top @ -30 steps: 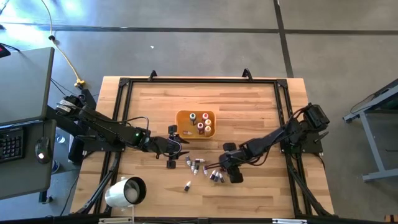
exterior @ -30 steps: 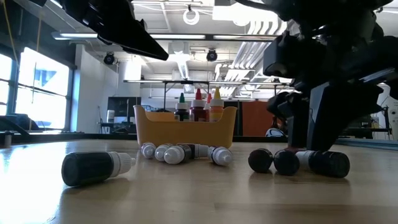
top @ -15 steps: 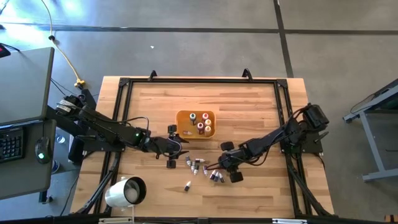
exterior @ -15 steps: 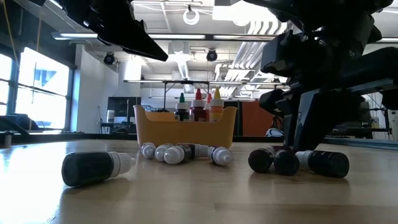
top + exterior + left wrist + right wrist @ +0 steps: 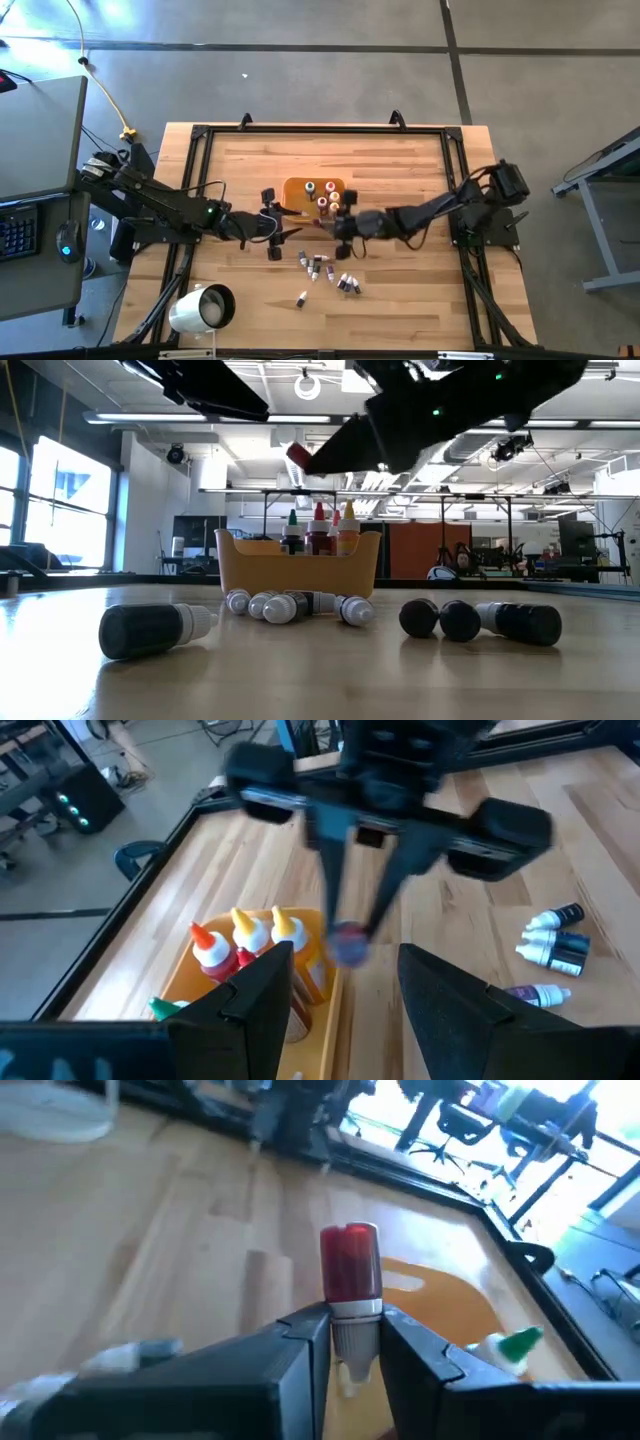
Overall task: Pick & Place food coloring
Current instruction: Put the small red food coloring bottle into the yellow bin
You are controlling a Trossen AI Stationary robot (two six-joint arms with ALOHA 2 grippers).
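Nearest the low camera, a dark bottle (image 5: 150,630) lies on its side on the table (image 5: 400,310), alone at the left; further back a row of pale-capped bottles (image 5: 300,606) and a dark cluster (image 5: 480,620) at the right also lie flat, presumably awaiting pickup. Beyond them stands the orange tray (image 5: 298,565) with several bottles upright inside, caps up, so the tray reads as the drop point. The right gripper (image 5: 350,1342) is clamped on a red bottle (image 5: 350,1270), pinching its pale neck with the red body standing out beyond the fingers; gripping there likely keeps the body free to go into the tray. In the high view it hangs just at the tray's near right corner (image 5: 341,222). The left gripper (image 5: 345,985) hovers just left of the tray, fingers apart and empty. Obstacles, as judged: upright bottles already in the tray crowd the landing space, and the left gripper sits close beside it.
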